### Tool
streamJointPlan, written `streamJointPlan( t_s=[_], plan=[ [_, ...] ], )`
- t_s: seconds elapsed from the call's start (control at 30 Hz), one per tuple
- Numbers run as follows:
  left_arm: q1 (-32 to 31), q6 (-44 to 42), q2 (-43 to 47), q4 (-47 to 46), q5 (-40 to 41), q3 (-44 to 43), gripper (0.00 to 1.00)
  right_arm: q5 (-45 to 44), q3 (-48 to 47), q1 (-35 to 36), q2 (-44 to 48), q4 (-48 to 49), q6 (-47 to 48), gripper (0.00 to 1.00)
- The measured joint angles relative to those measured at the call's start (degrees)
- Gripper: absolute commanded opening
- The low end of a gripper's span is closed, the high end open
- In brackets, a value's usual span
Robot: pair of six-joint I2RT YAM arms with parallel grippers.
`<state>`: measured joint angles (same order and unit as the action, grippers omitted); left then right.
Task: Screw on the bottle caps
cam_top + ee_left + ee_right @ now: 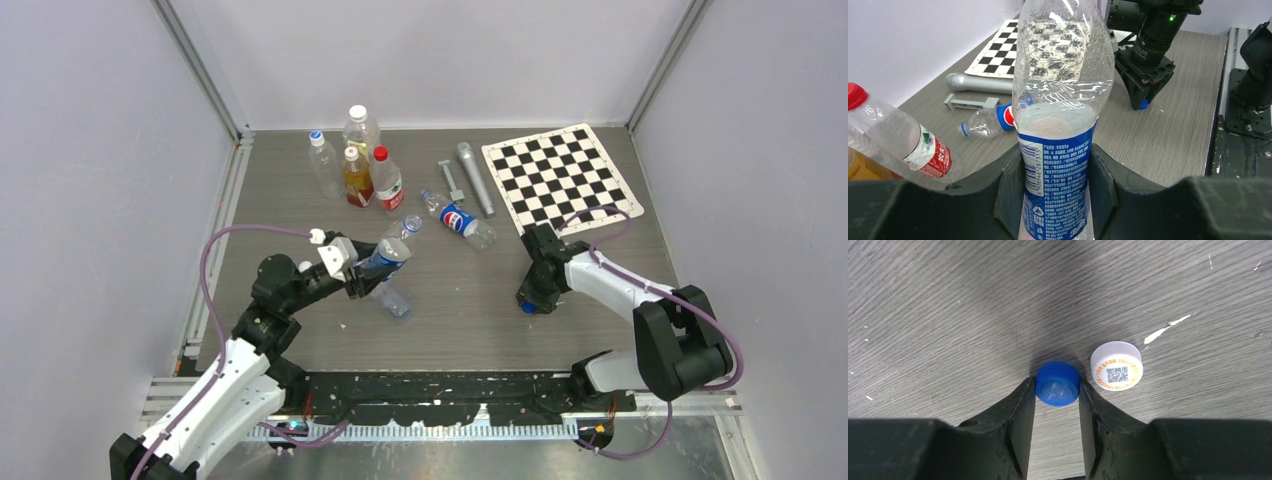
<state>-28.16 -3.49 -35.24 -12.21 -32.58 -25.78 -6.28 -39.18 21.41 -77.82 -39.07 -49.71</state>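
Black fingers of the right gripper (1057, 390) fill the foreground of its wrist view. Between their tips sits the blue cap (1058, 384), flat on the table (948, 300) with its closed top facing up and its short axis upright. Both fingers touch the cap's sides, so they look clamped on it, though it is not yet off the wood. Just beside it to the right lies a white cap (1116, 365), printed top up and clear of the finger.

The step in hand, as I judge it, is picking up the blue cap. The next move calls for lifting it without tipping it, carrying it across to the bottle mouth, and setting its open underside square on the neck threads before any twisting.

That bottle is the blue-labelled bottle (1063, 75), clamped at its label between the fingers of the left gripper (1057, 152), over the middle-left of the table. From above, its long axis runs tilted from the near base to the neck, which points far and right, toward a Pepsi-style bottle (458, 219) lying on its side. Whether the neck is bare I cannot tell for certain. A checkerboard mat (555, 175) lies at the far right.
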Motion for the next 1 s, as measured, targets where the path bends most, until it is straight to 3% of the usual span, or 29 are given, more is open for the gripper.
streamJointPlan(
  t_s=[0.37,0.63,1.0],
  plan=[
    [-0.3,-1.9,-2.6,0.2,-0.3,0.0,0.39,1.6,-3.0,0.0,4.2,-2.3,6.3,0.05],
    [-0.3,-6.4,-3.6,0.0,-3.1,1.6,0.34,13.8,-21.7,0.0,10.1,-5.6,22.7,0.04],
    [-0.3,-10.8,-7.6,0.1,-8.1,0.8,0.28,37.6,-48.7,1.8,4.6,-14.3,39.9,0.04]
  ],
)
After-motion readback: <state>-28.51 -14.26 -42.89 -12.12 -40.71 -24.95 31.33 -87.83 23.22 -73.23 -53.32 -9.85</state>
